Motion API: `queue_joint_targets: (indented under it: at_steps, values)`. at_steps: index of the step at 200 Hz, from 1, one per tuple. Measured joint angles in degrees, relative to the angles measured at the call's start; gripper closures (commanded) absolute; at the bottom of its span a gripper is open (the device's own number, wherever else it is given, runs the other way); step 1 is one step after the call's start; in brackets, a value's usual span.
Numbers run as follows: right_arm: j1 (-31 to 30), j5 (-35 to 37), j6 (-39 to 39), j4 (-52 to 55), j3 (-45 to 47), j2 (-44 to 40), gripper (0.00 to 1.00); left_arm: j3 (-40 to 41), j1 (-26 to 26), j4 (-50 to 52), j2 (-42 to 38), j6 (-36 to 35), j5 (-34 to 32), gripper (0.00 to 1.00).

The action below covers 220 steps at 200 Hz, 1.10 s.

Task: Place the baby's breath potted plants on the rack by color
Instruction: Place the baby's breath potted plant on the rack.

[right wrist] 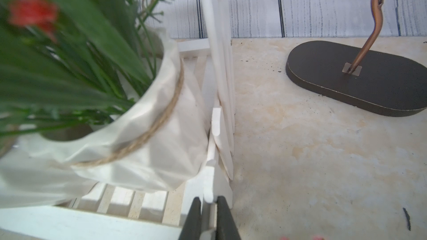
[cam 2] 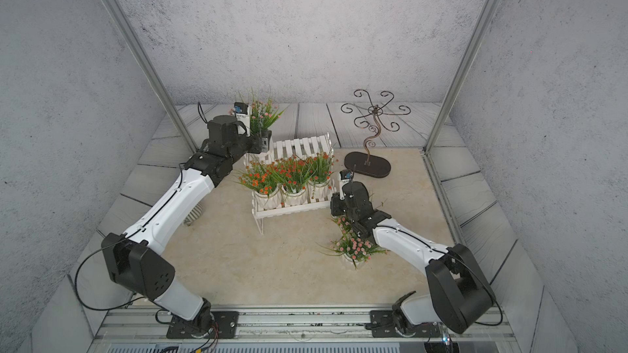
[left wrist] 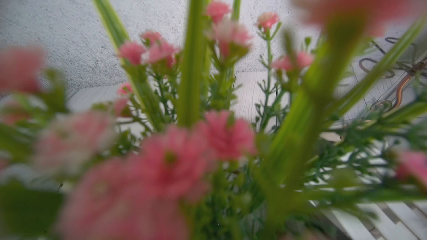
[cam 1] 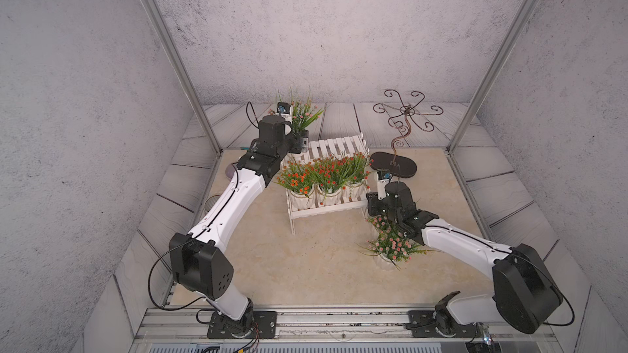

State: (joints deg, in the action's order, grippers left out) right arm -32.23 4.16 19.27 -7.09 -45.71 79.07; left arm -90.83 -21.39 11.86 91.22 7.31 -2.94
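A pale stone-look table (cam 1: 306,266) seen from above, with two white and black robot arms reaching in from the near edge. At the middle back stands a white slatted two-step rack (cam 1: 334,147). Just to its right is a dark metal stand (cam 1: 392,164) with curled hooks.

Three orange-red plants (cam 1: 328,173) in white pots fill the rack's lower step, side by side. Two pink plants (cam 1: 394,246) stand on the table in front of the rack's right end, one partly hidden under the right arm (cam 1: 455,239).

The left arm (cam 1: 234,198) reaches to the left end of the upper step. There the left gripper (cam 1: 301,142) is clamped round the base of a third pink plant (cam 1: 302,113), which stands upright. Its pot is hidden, and whether it rests on the step cannot be told.

The right gripper (right wrist: 209,198) has its fingers closed on a thin white side piece, low beside the rack's right end.
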Motion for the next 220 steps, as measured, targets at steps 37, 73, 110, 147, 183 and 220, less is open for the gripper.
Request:
queue_joint_targets:
  at_steps: [37, 73, 110, 147, 183, 220]
  values:
    - [-0.1, 0.0, 0.0, 0.0, 0.0, 0.0, 0.89, 4.0, 0.0, -1.8, -3.2, 0.3, 0.8, 0.37]
    - [-0.1, 0.0, 0.0, 0.0, -0.1, 0.1, 0.89, 5.4, -0.1, -1.9, -4.6, 0.6, 1.5, 0.37]
    - [-0.2, 0.0, 0.0, 0.4, -0.3, 0.1, 0.89, 5.5, 0.0, -1.8, -4.8, 0.6, 1.7, 0.37]
    - [-0.3, 0.1, 0.0, 0.5, -0.4, 0.2, 0.88, 5.5, -0.1, -1.6, -4.8, 0.4, 1.7, 0.37]
    - [-0.3, 0.1, -0.1, 0.5, -0.4, 0.2, 0.83, 5.5, -0.1, -1.4, -4.9, 0.0, 1.7, 0.36]
    - [-1.6, -1.2, -1.1, 1.6, -0.6, 0.7, 0.26, 5.3, -0.1, -0.9, -4.8, -0.5, 2.2, 0.2]
